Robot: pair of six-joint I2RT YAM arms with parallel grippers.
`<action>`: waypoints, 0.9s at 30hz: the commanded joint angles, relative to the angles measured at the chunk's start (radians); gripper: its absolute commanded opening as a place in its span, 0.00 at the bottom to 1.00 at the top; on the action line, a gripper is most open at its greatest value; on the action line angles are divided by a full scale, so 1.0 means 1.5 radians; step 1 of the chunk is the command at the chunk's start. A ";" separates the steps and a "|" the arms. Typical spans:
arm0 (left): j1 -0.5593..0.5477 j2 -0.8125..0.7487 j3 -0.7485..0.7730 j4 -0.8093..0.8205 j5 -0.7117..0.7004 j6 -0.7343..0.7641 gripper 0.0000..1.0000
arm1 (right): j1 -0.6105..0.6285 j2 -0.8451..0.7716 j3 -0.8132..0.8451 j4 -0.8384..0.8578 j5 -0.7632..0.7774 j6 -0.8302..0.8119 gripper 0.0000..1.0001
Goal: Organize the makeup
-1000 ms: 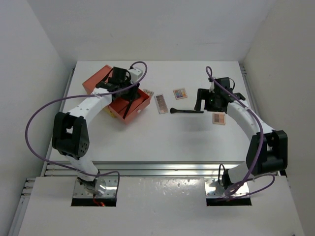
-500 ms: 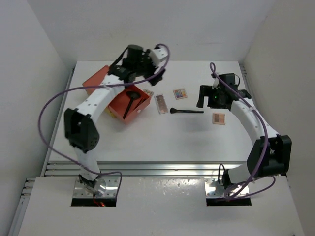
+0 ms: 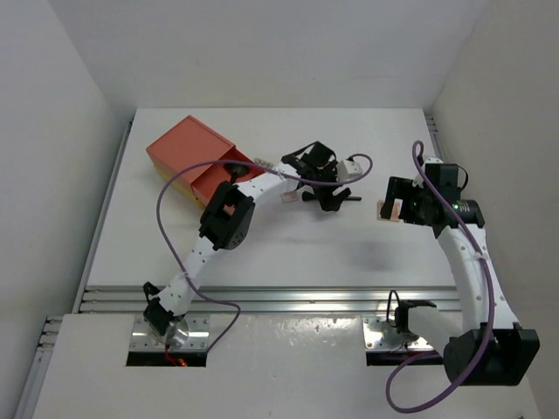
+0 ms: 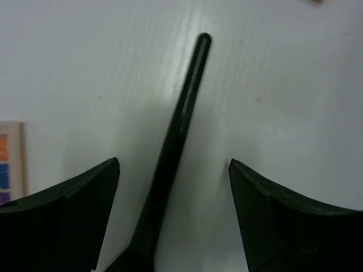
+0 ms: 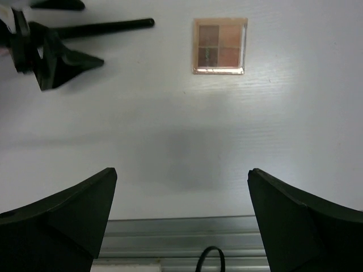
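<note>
White-walled cell, plain white table (image 3: 262,253), metal rail (image 3: 288,301) along the near edge. An orange box (image 3: 194,160) w/ its tray pulled out is seen at the far left, well apart from both claws.

The left gripper (image 4: 173,170) is shown low over the table w/ fingers spread wide. A thin black brush (image 4: 182,119) lies between them, its handle running fwd past the tips at a slight angle, untouched by either finger as far as can be told. A multicoloured palette (image 4: 10,161) is glimpsed just outside the left finger.

The right gripper (image 5: 181,175) is held higher, likewise spread wide and empty. A pinkish-brown palette (image 5: 219,46) lies flat ahead of it and slightly to its right; the brush's handle end lies ahead-left.

The step in hand is judged to be pick-up of the brush by the left arm: approach looks done, closure not yet made. The next move would call for the fingers to be lowered the last bit and shut squarely across the slim handle. Some roll or skid is to be expected from so thin a stick. The brush would then need carrying over to the box, presumably.

At least two palettes lie loose on the table, so the task is reckoned approx. midway at best. The box's contents can't be made out.
</note>
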 commanded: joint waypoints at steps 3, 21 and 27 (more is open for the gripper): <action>0.011 -0.007 0.031 0.107 -0.074 -0.034 0.84 | -0.006 -0.040 -0.013 -0.053 0.035 -0.037 0.99; 0.004 0.029 -0.030 -0.067 0.025 -0.001 0.33 | -0.010 -0.031 0.001 -0.048 0.057 -0.058 0.99; -0.002 0.019 -0.030 -0.061 0.000 -0.001 0.00 | -0.010 -0.050 -0.009 -0.047 0.062 -0.038 0.99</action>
